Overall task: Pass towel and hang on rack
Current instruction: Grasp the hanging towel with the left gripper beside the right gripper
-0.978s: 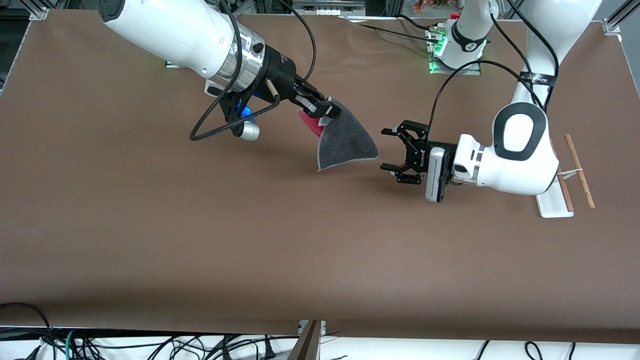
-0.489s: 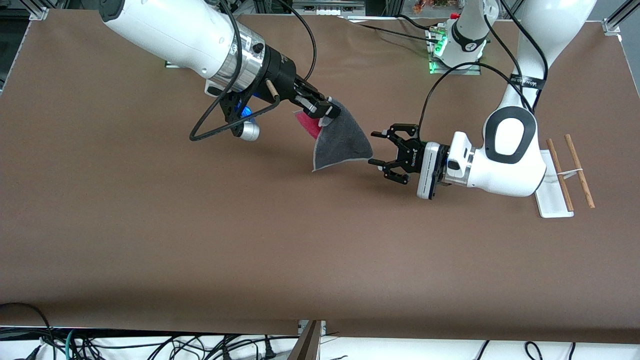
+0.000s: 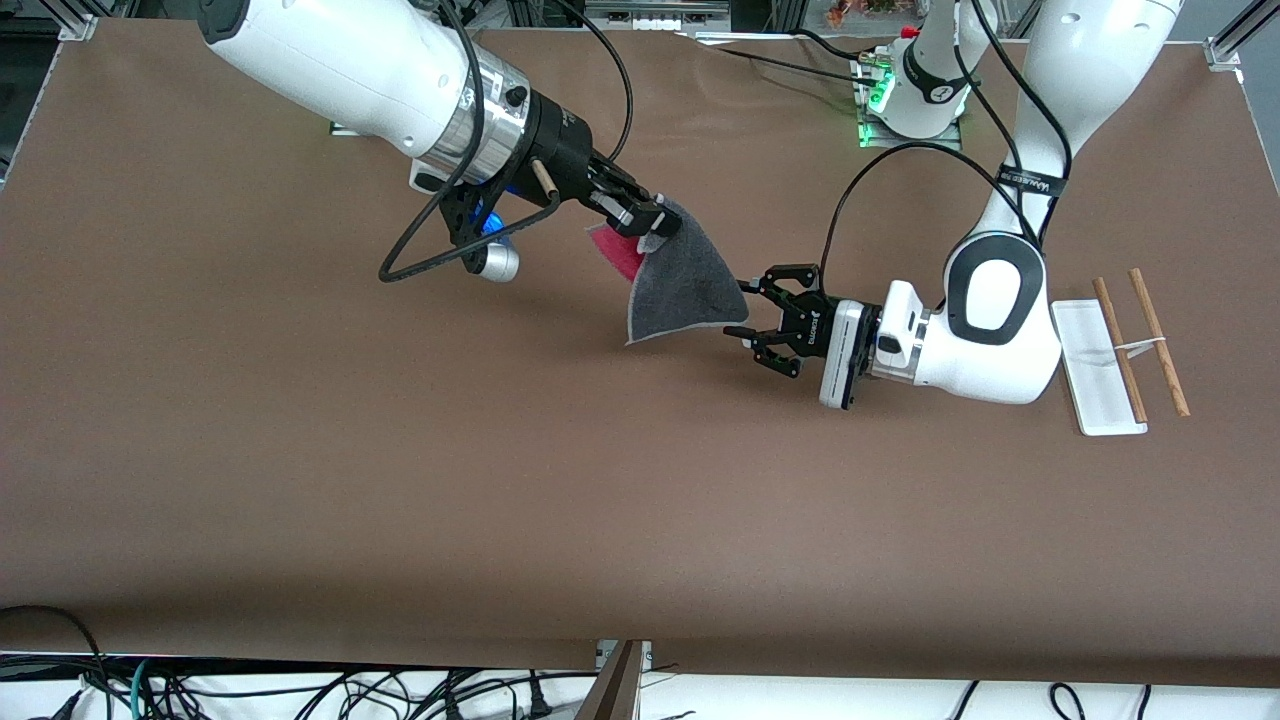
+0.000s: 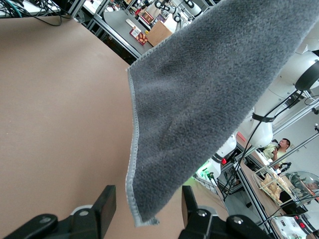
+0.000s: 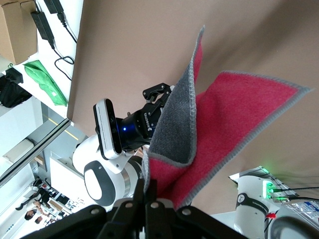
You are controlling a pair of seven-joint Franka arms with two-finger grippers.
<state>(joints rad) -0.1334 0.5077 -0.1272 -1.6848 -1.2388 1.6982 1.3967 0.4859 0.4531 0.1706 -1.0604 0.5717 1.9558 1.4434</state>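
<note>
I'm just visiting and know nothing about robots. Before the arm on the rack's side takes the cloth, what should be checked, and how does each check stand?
1. Right end effector shut on the towel: ok.
2. Towel hanging above the table: ok.
3. Left end effector open: ok.
4. Towel's corner between the left fingers: ok, seen in the left wrist view.
5. Rack unobstructed at the left arm's end: ok.
6. Rack upright: not ok, its rods lie flat.

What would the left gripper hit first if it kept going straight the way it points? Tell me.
Most likely the towel: its hanging corner already sits between the open left gripper's fingers, while the right gripper holds it up.
</note>
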